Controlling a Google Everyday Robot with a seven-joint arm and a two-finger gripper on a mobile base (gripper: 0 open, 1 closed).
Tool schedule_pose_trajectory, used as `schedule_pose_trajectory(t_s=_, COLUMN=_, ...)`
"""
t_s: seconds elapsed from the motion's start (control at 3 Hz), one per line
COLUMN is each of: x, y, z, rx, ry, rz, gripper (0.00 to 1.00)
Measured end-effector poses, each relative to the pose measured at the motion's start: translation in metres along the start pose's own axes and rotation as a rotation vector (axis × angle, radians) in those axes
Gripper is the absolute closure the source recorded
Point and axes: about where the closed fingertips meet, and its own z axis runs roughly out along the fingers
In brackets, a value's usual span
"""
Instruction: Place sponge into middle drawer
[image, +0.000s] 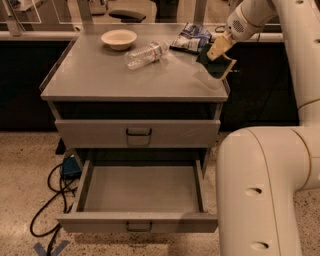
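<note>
The sponge (220, 68), dark green on top with a pale yellow edge, hangs tilted just above the right rear edge of the grey cabinet top (115, 77). My gripper (216, 53) comes down from the upper right and is shut on the sponge's upper end. The middle drawer (140, 189) is pulled out below, at the lower centre, with a bare grey floor, a slim front panel and a small dark handle. It lies well below and to the left of the gripper.
On the cabinet top are a cream bowl (118, 38), a clear plastic bottle (146, 54) lying on its side and a blue-and-white snack bag (190, 37). A closed drawer with a taller front (137, 132) sits above the open one. Cables (52, 200) lie on the floor at left. My white arm body (260, 190) fills the lower right.
</note>
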Motion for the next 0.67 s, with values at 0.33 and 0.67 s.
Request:
schedule_pose_trajectory(t_s=0.33, x=-0.019, y=0.012, z=-0.054, rx=0.021, ry=-0.047, rz=-0.031, gripper=1.0)
schedule_pose_trajectory(t_s=0.67, x=-0.026, y=0.03, z=-0.115, rx=0.031, ry=-0.129, rz=-0.062, gripper=1.0)
